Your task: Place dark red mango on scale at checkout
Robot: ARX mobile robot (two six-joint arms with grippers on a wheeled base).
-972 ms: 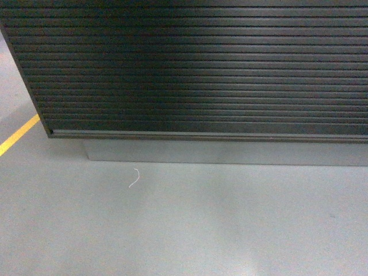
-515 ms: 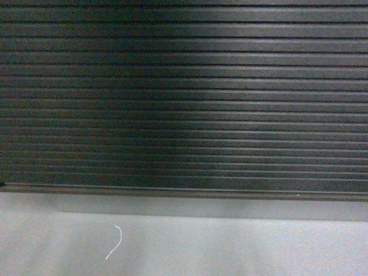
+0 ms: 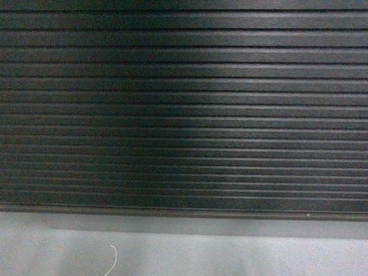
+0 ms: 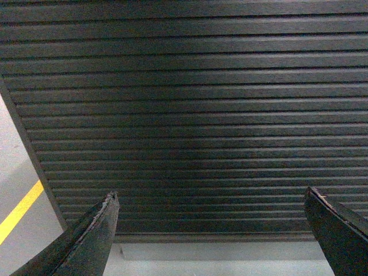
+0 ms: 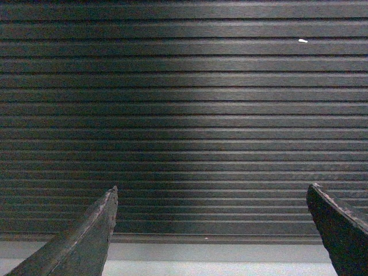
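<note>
The ribbed black front of the checkout point(image 3: 184, 109) fills the head view, close ahead. Its top, the scale and the dark red mango are out of view. Neither gripper shows in the head view. In the left wrist view my left gripper point(image 4: 210, 198) is open, its two dark fingers point(image 4: 92, 236) wide apart with nothing between them, facing the checkout front point(image 4: 190, 115). In the right wrist view my right gripper point(image 5: 211, 198) is open too, empty, with its fingers point(image 5: 86, 236) framing the same ribbed panel point(image 5: 184, 115).
Grey floor point(image 3: 230, 256) runs along the counter's foot, with a small white thread point(image 3: 110, 260) lying on it. In the left wrist view the counter's left corner edge point(image 4: 34, 155) shows, and a yellow floor line point(image 4: 20, 210) beyond it.
The head view has closed in on the checkout front: the ribbed panel grew larger, the floor strip shrank, and the counter's left corner and yellow line left the view.
</note>
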